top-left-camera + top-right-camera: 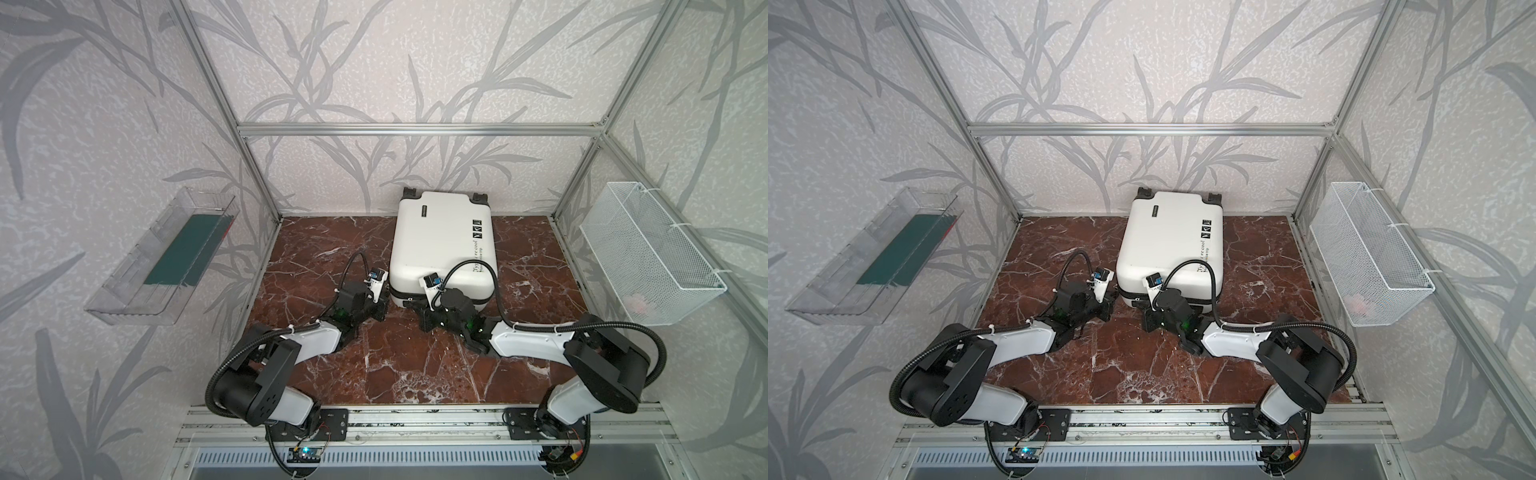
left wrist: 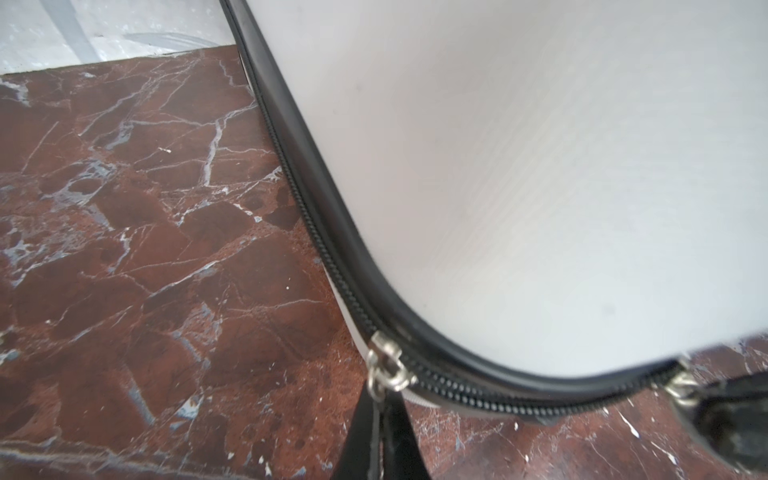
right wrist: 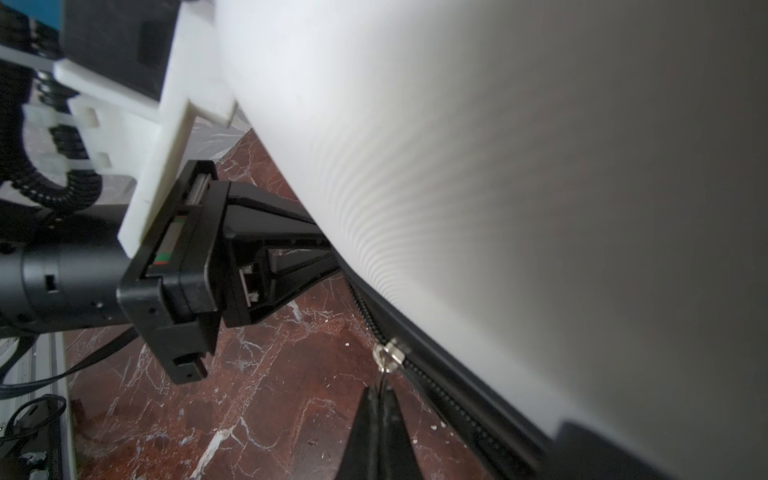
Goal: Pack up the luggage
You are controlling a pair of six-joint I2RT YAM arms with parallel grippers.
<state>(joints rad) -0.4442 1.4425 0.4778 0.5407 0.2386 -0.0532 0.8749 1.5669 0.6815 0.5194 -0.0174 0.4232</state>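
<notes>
On the table [image 1: 374, 365], back-centre, the luggage [image 1: 440, 241] lies flat and shut. Our left gripper [image 2: 384, 399] pinches one pull [image 2: 386, 368], our right gripper [image 3: 380, 395] pinches the other pull [image 3: 387, 355], both at its near edge, probably so we can unzip it for packing.

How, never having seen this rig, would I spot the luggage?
On the red marble tabletop, look mid-back by the wall. The luggage lies flat: a white hard shell with black wheels, unlike the clear tray and wire basket on the side walls.
</notes>
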